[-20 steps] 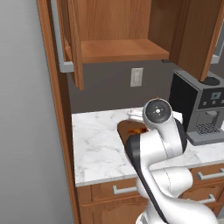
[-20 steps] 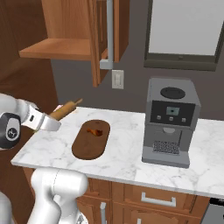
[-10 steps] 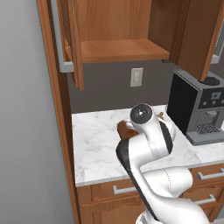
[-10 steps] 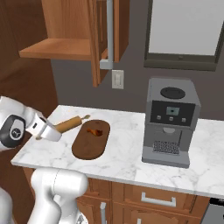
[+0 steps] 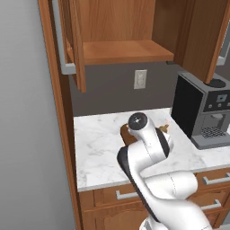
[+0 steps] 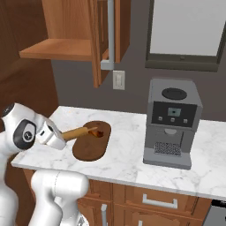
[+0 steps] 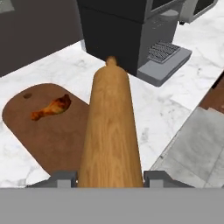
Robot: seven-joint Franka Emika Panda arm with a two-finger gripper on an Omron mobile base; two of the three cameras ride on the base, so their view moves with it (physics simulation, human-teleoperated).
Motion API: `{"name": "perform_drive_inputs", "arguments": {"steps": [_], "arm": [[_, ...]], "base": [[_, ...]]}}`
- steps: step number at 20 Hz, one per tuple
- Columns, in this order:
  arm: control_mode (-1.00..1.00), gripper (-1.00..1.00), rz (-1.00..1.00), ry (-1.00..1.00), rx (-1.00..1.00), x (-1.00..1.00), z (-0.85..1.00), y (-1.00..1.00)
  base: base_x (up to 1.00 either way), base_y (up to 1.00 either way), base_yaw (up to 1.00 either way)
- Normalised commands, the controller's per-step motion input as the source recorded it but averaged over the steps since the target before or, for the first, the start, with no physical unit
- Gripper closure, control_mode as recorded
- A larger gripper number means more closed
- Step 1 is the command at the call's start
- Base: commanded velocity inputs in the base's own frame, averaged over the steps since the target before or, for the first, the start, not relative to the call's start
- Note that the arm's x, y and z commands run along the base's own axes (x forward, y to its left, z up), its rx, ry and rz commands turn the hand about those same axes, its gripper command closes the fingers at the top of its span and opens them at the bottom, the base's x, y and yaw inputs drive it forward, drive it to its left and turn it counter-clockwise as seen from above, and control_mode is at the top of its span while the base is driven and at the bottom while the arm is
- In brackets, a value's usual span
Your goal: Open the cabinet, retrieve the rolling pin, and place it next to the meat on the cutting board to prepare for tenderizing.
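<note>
My gripper [image 7: 111, 179] is shut on a light wooden rolling pin [image 7: 111, 127], which points forward and hangs low over the dark brown oval cutting board [image 7: 52, 135]. A small orange-brown piece of meat [image 7: 51, 108] lies on the board, left of the pin in the hand view. From the right base view, the gripper [image 6: 61, 137] holds the rolling pin [image 6: 79, 131] over the left end of the cutting board [image 6: 90, 145], its far tip close to the meat [image 6: 99, 133]. The wall cabinet [image 5: 121, 49] stands open, and its shelf is bare.
A dark coffee machine [image 6: 172, 121] stands on the marble counter [image 6: 128, 161] right of the board. The open cabinet door [image 6: 108, 35] with its silver handle hangs above the board. A wall outlet [image 5: 140, 79] sits behind. Drawers [image 5: 211, 179] run below the counter.
The arm has come down and forward with the rolling pin, from beside the board's left end to low over the board near the meat.
</note>
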Motion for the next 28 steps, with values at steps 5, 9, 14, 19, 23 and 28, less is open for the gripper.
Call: {"name": "perform_drive_inputs", "arguments": {"steps": [5, 9, 14, 19, 23, 28], "arm": [[-1.00, 1.00, -0.02, 0.03, 0.11, 0.44, -0.38, -0.04], [-1.00, 1.00, -0.04, 0.01, 0.09, 0.38, -0.38, -0.03], [-1.00, 1.00, -0.09, 0.00, 0.05, 0.23, -0.28, -0.10], [-1.00, 1.00, -0.15, 0.00, 0.00, 0.04, -0.22, -0.08], [-1.00, 1.00, -0.15, 0.00, 0.00, 0.18, -0.19, -0.01], [-1.00, 1.00, -0.10, 0.06, 0.00, 0.31, -0.20, 0.00]], "base": [[0.00, 0.00, 0.00], [0.00, 0.00, 0.00], [0.00, 0.00, 0.00], [0.00, 0.00, 0.00], [0.00, 0.00, 0.00], [0.00, 0.00, 0.00]]}}
